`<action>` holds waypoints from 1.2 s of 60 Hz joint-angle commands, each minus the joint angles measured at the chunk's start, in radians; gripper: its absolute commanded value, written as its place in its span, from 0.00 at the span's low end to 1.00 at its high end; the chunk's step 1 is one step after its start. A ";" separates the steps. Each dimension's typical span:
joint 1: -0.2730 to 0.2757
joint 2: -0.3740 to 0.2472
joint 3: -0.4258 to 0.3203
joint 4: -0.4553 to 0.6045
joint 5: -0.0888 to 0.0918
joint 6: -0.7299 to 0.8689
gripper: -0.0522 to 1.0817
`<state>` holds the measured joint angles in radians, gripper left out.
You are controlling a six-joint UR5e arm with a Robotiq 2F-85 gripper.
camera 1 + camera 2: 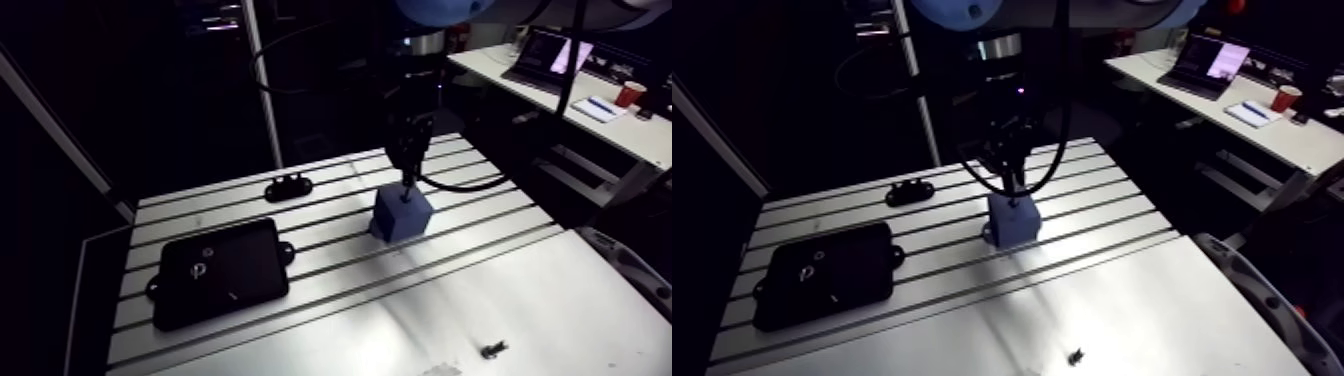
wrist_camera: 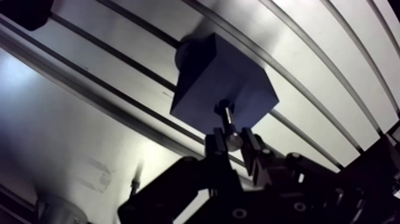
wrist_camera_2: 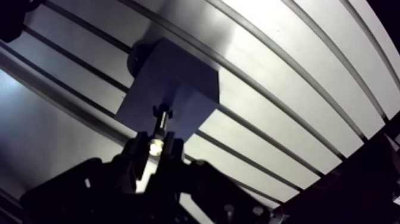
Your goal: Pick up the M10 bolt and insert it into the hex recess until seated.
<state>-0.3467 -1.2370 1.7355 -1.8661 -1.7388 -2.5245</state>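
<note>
A blue block (image 1: 402,213) stands on the slotted table (image 1: 200,215), right of its middle. My gripper (image 1: 408,165) comes straight down onto the block. In the wrist view the gripper (image 2: 234,140) is shut on the bolt (image 2: 226,119), pinching it at its bright upper end. The bolt's dark shaft points down, and its tip meets the top face of the blue block (image 2: 220,83) at a small dark hole. How deep the tip sits I cannot tell.
A flat black plate (image 1: 220,272) with side lugs lies at the table's left. A small black bracket (image 1: 288,185) sits behind it. One small dark part (image 1: 491,349) lies on the smooth sheet at the front right.
</note>
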 commanded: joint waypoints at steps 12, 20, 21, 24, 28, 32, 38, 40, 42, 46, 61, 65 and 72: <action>0.000 0.012 -0.001 -0.002 0.003 0.005 0.80; 0.002 0.014 -0.001 -0.002 0.003 0.005 0.80; 0.002 0.014 -0.001 -0.002 0.003 0.005 0.80; 0.002 0.014 -0.001 -0.002 0.003 0.006 0.80; 0.002 0.015 -0.003 -0.002 0.003 0.005 0.80; 0.002 0.015 -0.004 -0.002 0.003 0.005 0.80; 0.002 0.015 -0.003 -0.003 0.005 0.006 0.80; 0.002 0.015 -0.003 -0.002 0.005 0.006 0.80; 0.002 0.017 -0.003 -0.003 0.005 0.006 0.80; 0.002 0.017 -0.003 -0.003 0.005 0.006 0.80; 0.002 0.017 -0.001 -0.003 0.005 0.005 0.80; 0.002 0.017 0.000 -0.003 0.005 0.006 0.80; 0.002 0.018 0.000 -0.003 0.005 0.005 0.80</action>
<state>-0.3452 -1.2203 1.7347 -1.8692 -1.7341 -2.5185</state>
